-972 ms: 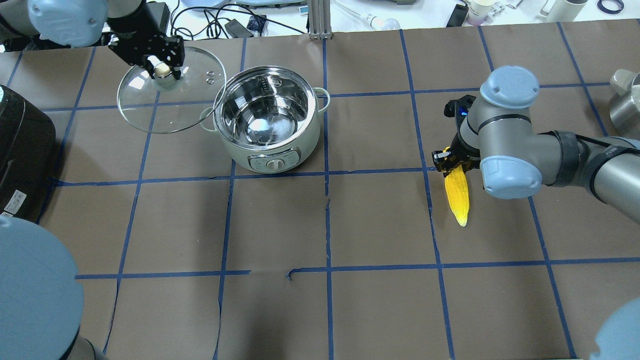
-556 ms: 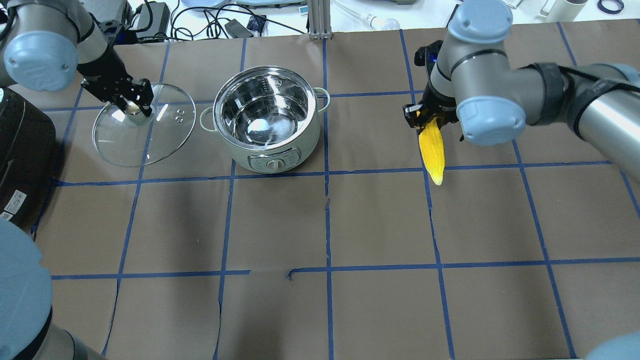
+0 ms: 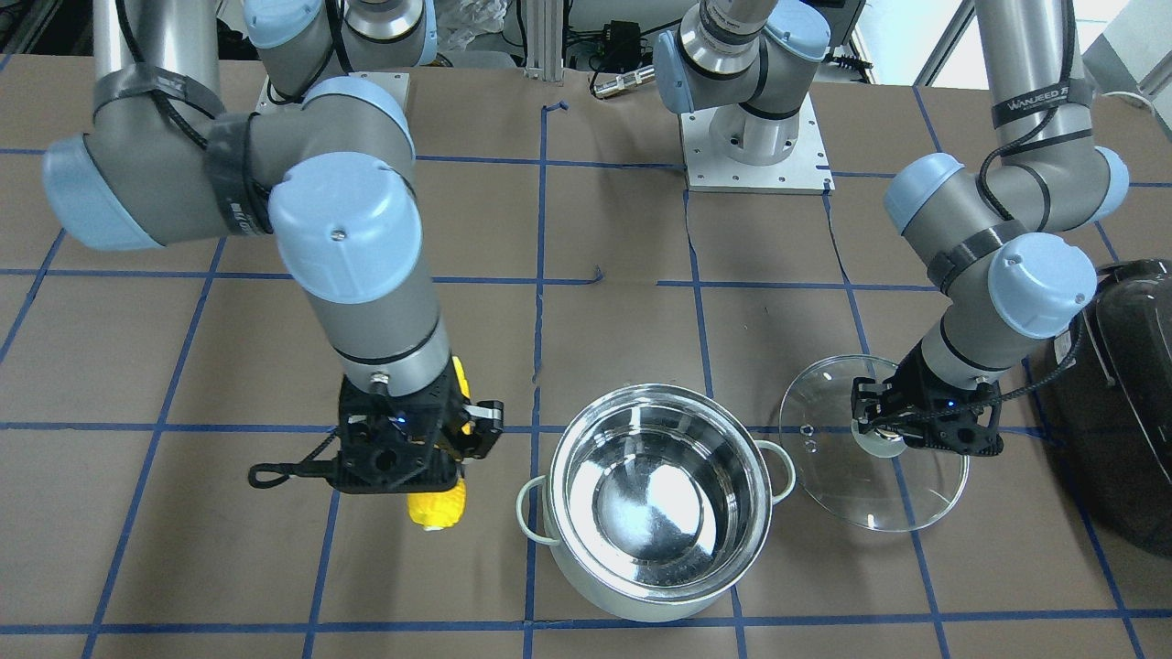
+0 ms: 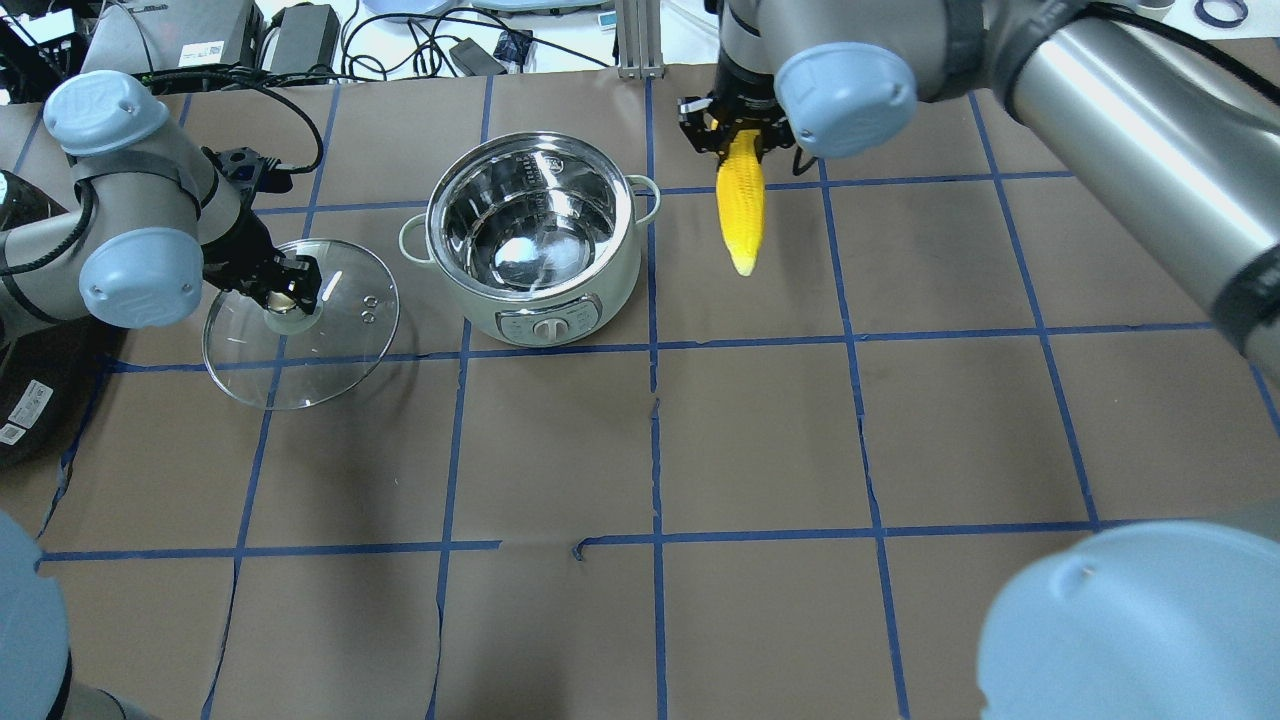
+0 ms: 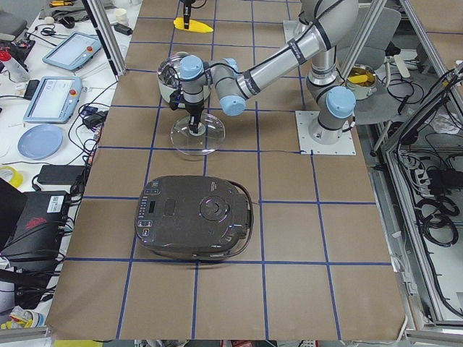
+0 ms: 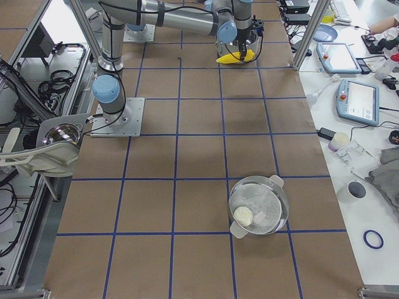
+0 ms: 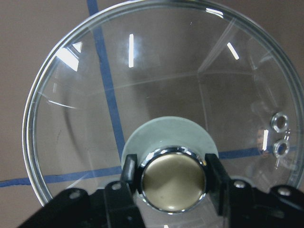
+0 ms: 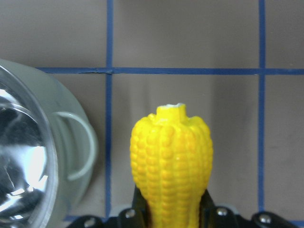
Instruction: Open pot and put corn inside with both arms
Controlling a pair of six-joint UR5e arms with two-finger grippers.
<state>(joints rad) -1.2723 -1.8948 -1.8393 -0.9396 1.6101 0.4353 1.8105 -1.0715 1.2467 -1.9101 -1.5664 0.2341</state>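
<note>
The pot [image 4: 600, 290] stands open and empty at the table's far middle, and also shows in the front view [image 3: 641, 604]. My left gripper [image 4: 287, 297] is shut on the knob [image 7: 173, 178] of the glass lid [image 4: 320, 360] and holds it about level, low over the table to the left of the pot. I cannot tell whether the lid touches the table. My right gripper [image 4: 735, 135] is shut on the thick end of the yellow corn [image 4: 742, 215]. The corn is held about level, tip toward the near side, just right of the pot's right handle [image 8: 78, 145]. It also shows in the right wrist view [image 8: 171, 156].
A large black domed appliance [image 3: 1126, 412] sits at the table's left end, close to the lid. A second steel pot [image 6: 259, 205] stands at the far right end. Cables and devices [image 4: 450, 40] and a metal post [image 4: 630, 40] lie beyond the far edge.
My right gripper has carried the corn left and farther away, up beside the pot. My left gripper has moved the lid nearer and lower, away from the pot's rim.
</note>
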